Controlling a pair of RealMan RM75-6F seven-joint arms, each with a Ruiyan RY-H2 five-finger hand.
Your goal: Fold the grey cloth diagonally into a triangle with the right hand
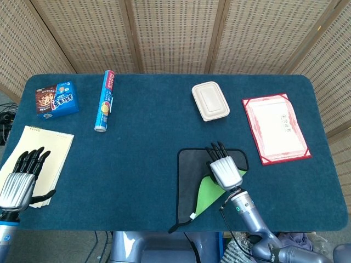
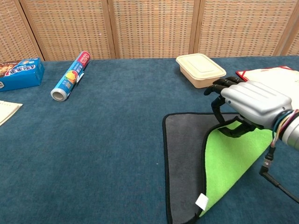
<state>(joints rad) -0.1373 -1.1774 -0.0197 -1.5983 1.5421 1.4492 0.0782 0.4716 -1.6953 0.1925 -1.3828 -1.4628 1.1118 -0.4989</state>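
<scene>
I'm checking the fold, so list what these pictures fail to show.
- Head view: the right hand covers the grey cloth corner it carries; the grip cannot be seen.
- Chest view: the bottom edge crops the cloth's near edge, and the left edge crops the notepad.
- Chest view: the left hand is out of frame.
</scene>
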